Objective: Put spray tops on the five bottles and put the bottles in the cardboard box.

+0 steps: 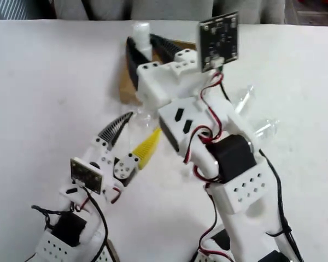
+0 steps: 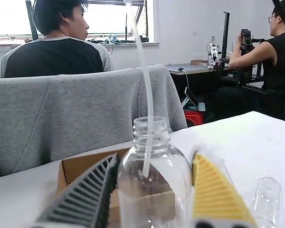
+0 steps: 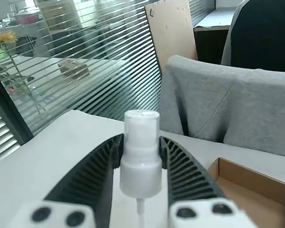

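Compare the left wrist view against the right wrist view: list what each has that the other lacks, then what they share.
Left wrist view, not the right: a clear bottle gripped between grey and yellow fingers, with a second bottle off to one side. Right wrist view, not the left: a white spray top clamped between black fingers. Both: the spray top's thin tube, the cardboard box and a grey cloth draped behind.
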`<state>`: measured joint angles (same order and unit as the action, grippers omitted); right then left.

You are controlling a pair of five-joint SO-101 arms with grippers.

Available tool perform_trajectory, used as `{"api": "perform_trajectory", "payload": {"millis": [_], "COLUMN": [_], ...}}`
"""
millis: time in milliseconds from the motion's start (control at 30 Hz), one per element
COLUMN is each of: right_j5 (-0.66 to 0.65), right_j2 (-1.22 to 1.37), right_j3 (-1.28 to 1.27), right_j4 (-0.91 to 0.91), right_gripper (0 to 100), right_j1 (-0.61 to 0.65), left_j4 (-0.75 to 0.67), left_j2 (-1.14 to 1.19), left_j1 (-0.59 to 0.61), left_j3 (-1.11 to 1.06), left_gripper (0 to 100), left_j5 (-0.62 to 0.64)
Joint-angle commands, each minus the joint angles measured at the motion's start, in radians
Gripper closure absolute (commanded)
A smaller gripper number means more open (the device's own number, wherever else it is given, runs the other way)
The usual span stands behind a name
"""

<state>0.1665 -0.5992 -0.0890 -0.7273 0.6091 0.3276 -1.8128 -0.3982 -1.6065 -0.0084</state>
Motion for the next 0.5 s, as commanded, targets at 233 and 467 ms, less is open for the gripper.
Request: {"api": "perform_trajectory", "payload": {"millis": [233, 467], "right_j5": [-0.009, -0.009], "right_j2": [-0.067, -0.183], "right_j3": [-0.072, -0.270], "right_j4": [-0.018, -0.010], "right_gripper": [98.2, 98.2], "right_j1": [0.030, 0.036], "left_j4": [-0.032, -0.032], "left_j2": [-0.019, -0.019], "left_j1": [0.013, 0.013], "left_j3": [0.012, 0.011], "left_gripper": [94, 94], "left_j5": [0.012, 0.012]}}
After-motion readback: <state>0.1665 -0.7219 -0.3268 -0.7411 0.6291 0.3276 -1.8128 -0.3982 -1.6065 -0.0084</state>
